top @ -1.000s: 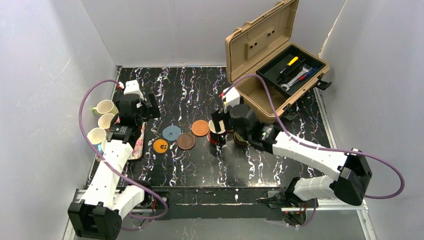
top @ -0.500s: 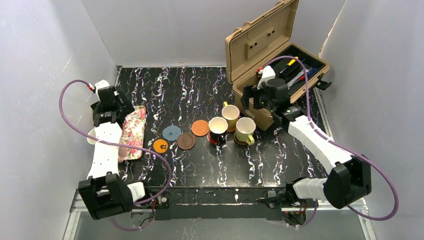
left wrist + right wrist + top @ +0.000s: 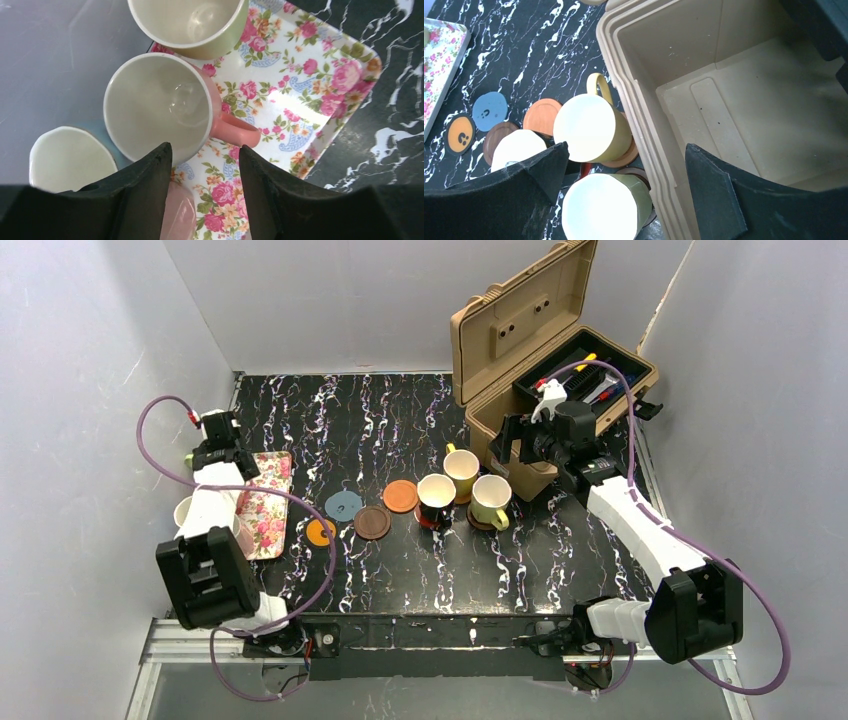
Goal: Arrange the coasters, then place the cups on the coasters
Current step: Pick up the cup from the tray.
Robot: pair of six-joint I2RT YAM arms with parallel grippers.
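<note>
Three cups stand on coasters mid-table: a black cup (image 3: 436, 493) on a red disc, a yellow cup (image 3: 461, 469) and a lime cup (image 3: 490, 499). Left of them lie bare coasters: orange-brown (image 3: 401, 496), dark brown (image 3: 372, 522), grey-blue (image 3: 343, 505) and orange with a dark mark (image 3: 320, 532). My left gripper (image 3: 204, 152) hangs over the floral tray (image 3: 320, 75), fingers partly apart, nothing clamped. A pink cup (image 3: 160, 107) sits just ahead of it, a green cup (image 3: 192, 22) beyond, a pale cup (image 3: 70, 160) at left. A second pink wall (image 3: 176, 215) shows beside its left finger. My right gripper (image 3: 627, 146) is open above the case rim.
An open tan tool case (image 3: 545, 370) stands at the back right, with tools in its black insert. Grey walls close in on both sides. The tray (image 3: 262, 505) lies along the table's left edge, and purple cables loop off both wrists.
My left arm swung left over the cups at the tray and its jaws narrowed. The right arm pulled back from the three placed cups to above the case.
</note>
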